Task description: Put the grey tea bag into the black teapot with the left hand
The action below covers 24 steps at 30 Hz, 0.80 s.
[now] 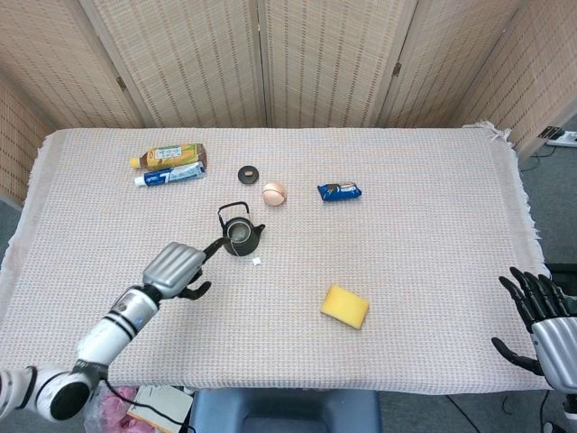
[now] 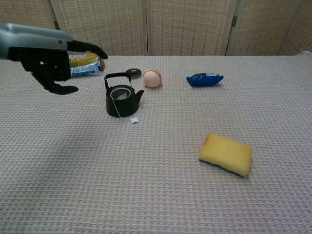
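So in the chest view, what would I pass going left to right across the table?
Left hand → black teapot → small paper tag on the cloth → peach-coloured ball → blue snack packet → yellow sponge.
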Available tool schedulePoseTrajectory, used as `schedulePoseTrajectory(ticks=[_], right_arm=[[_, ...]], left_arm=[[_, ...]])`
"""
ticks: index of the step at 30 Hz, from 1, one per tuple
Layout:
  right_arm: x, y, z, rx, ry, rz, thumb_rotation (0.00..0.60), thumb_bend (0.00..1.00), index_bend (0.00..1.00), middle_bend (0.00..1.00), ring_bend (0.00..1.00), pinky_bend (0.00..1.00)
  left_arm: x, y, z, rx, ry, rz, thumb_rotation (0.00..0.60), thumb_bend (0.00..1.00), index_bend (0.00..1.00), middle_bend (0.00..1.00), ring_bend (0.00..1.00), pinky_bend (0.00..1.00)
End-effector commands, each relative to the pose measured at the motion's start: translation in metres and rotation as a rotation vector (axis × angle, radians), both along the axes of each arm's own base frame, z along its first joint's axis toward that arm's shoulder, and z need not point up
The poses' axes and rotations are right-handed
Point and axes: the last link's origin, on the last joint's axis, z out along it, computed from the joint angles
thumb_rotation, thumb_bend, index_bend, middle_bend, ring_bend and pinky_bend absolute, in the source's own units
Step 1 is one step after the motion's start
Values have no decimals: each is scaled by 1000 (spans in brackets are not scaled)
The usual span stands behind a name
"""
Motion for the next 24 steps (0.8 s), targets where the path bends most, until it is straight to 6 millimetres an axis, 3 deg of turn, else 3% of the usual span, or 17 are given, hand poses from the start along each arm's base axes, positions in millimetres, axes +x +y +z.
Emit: schedulePoseTrajectory(ticks=[1,3,6,9,14,18,24], right_arm=[[0,0,-3,8,8,-1,600,138,0,0,0,0],[2,-2,-6,20,16,2,600,137,0,0,0,0],[3,-4,-10,29,26,4,600,137,0,0,0,0],[4,-6,-13,35,38,0,600,137,0,0,0,0],[3,-17,-20,36,65,-30,600,137,0,0,0,0],[2,-25,-26,50,86,-55,600,138,0,0,0,0],[5,-25,-29,44,97,-51,600,139,0,0,0,0]], left_arm=[[-71,-83,56,274,-85,-12,600,363,0,587,406,678],[-97,-107,59,330,-86,12,600,353,0,366,255,561],[-132,-134,60,423,-39,58,600,333,0,128,79,394],[-156,-152,57,502,-69,75,600,333,0,19,2,264],[-188,-174,49,643,-28,130,600,329,0,0,0,172],[-189,-183,54,671,-13,129,600,298,0,0,0,163],[-197,-176,57,633,-12,212,600,299,0,0,0,163]])
